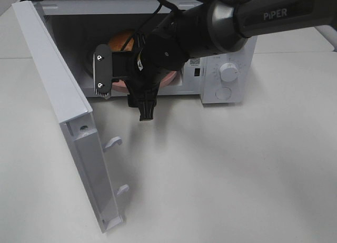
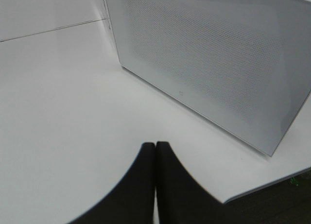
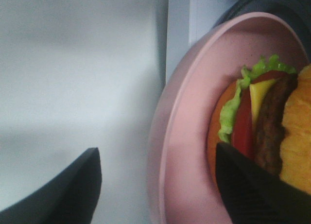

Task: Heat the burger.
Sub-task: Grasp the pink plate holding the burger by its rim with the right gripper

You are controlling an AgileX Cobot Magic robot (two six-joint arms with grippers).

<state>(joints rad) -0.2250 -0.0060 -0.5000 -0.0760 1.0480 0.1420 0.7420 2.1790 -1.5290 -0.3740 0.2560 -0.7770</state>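
Observation:
The burger (image 1: 120, 40) sits on a pink plate (image 1: 169, 78) inside the open white microwave (image 1: 231, 53); only its bun top shows behind my right arm. Up close, the burger (image 3: 272, 117) shows lettuce, cheese, tomato and patty on the plate (image 3: 184, 151). My right gripper (image 1: 124, 90) is at the oven's opening, open. In the wrist view the right gripper (image 3: 158, 185) straddles the plate's rim, one finger over the plate by the burger, the other outside it, neither pressing on the rim. My left gripper (image 2: 154, 185) is shut on nothing above the table.
The microwave door (image 1: 58, 95) stands swung open toward the front left, its two latch hooks (image 1: 113, 143) pointing inward. The left wrist view shows the door's perforated outer face (image 2: 218, 63). Two dials (image 1: 228, 71) are on the oven's right panel. White tabletop (image 1: 237, 174) lies in front.

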